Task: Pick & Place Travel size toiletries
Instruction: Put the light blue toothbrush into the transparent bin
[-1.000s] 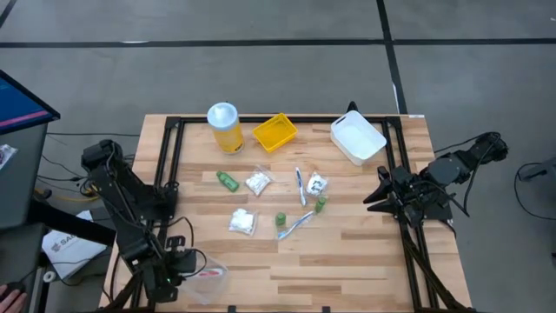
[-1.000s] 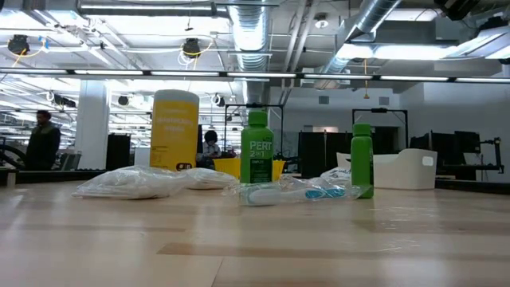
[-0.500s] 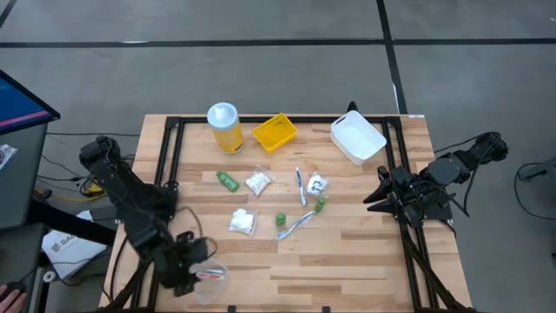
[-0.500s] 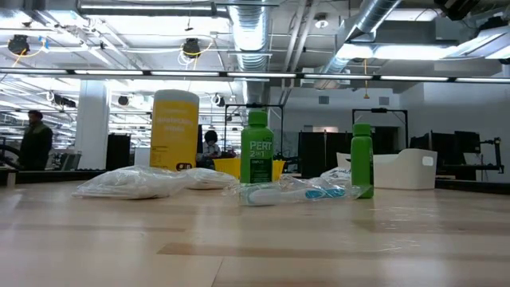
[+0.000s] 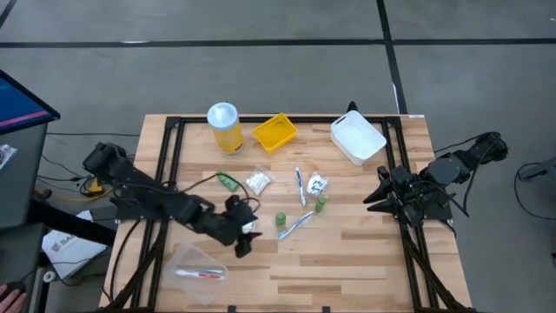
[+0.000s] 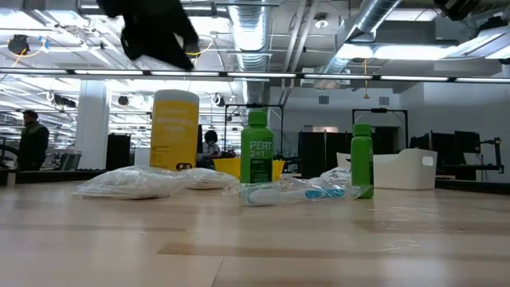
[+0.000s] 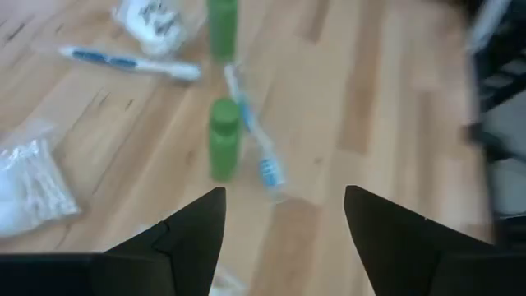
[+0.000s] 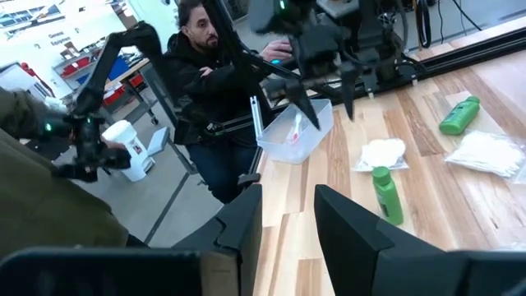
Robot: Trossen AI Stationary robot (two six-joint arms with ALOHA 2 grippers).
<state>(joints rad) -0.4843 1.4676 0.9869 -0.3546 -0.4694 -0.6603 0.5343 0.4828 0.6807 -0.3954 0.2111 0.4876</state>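
Green bottles were what I saw first: one lying on its side [image 5: 228, 181] toward ten o'clock of the cluster, two upright near the table's middle [image 5: 281, 220] and [image 5: 321, 203]. My left gripper [image 5: 242, 236] hung over the wood with its fingers spread and nothing between them, just by a clear packet [image 5: 242, 221] of white contents; a second packet [image 5: 257, 182] lay at twelve o'clock from it. The blue toothbrush [image 5: 300, 185] and a wrapped one [image 5: 299, 223] lay beside the upright bottles. At seven o'clock from the left gripper sat a clear container [image 5: 199, 266] with a red toothbrush [image 5: 199, 273] inside. My right gripper [image 5: 376, 193] waited at the table's three o'clock edge (its fingers were slightly parted).
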